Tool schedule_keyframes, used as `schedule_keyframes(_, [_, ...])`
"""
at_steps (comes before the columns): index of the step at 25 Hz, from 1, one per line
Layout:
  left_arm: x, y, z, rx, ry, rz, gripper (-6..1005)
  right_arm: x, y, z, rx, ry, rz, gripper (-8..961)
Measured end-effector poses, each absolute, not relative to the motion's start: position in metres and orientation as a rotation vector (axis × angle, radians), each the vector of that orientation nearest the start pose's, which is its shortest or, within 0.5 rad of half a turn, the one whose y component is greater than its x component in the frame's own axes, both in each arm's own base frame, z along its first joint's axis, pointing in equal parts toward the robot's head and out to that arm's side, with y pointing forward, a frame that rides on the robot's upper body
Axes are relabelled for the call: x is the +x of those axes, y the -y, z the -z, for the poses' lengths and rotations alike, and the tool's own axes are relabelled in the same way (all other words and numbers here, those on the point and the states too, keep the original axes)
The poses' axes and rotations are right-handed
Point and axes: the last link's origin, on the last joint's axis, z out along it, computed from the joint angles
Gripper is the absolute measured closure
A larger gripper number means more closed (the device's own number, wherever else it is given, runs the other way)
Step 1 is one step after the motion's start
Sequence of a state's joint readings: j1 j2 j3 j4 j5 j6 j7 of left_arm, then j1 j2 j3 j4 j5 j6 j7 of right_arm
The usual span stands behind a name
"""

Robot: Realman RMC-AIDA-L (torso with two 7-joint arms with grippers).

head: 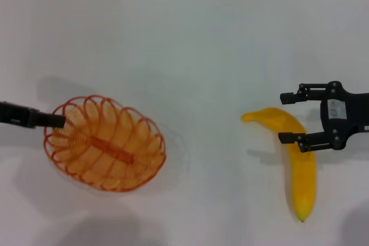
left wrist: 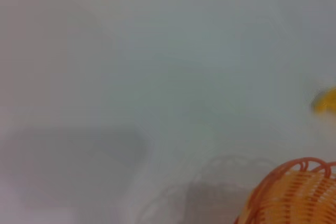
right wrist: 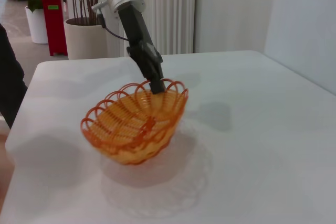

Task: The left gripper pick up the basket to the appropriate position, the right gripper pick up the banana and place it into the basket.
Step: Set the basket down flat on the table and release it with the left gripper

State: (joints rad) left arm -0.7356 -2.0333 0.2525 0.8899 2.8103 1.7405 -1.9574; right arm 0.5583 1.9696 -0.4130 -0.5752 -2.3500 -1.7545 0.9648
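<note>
The orange wire basket [head: 105,145] is at the left of the white table. My left gripper [head: 56,121] is shut on its rim on the left side. In the right wrist view the basket [right wrist: 137,124] hangs tilted from the left gripper [right wrist: 156,86], a little above the table, with its shadow below. The yellow banana [head: 301,168] lies on the table at the right. My right gripper [head: 291,117] is open, its two fingers above the banana. The left wrist view shows a part of the basket [left wrist: 294,198] and a bit of the banana [left wrist: 326,100].
The white table [head: 202,56] runs back to a tiled wall. In the right wrist view, plant pots [right wrist: 84,38] and a white radiator [right wrist: 168,11] stand beyond the table's far edge.
</note>
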Motion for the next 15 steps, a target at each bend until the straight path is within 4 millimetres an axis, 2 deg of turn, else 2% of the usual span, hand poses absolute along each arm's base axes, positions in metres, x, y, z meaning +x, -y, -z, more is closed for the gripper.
schedule_keyframes(6, [-0.287, -0.348, -0.063, -2.511, 1.445, 0.212, 929, 0.302, -0.305, -0.037, -2.872, -0.172, -0.5, 162])
schedule_keyframes(15, [-0.29, -0.357, -0.047, -2.418, 1.593, 0.171, 928, 0.3, -0.307, -0.036, -2.874, -0.163, -0.504, 162])
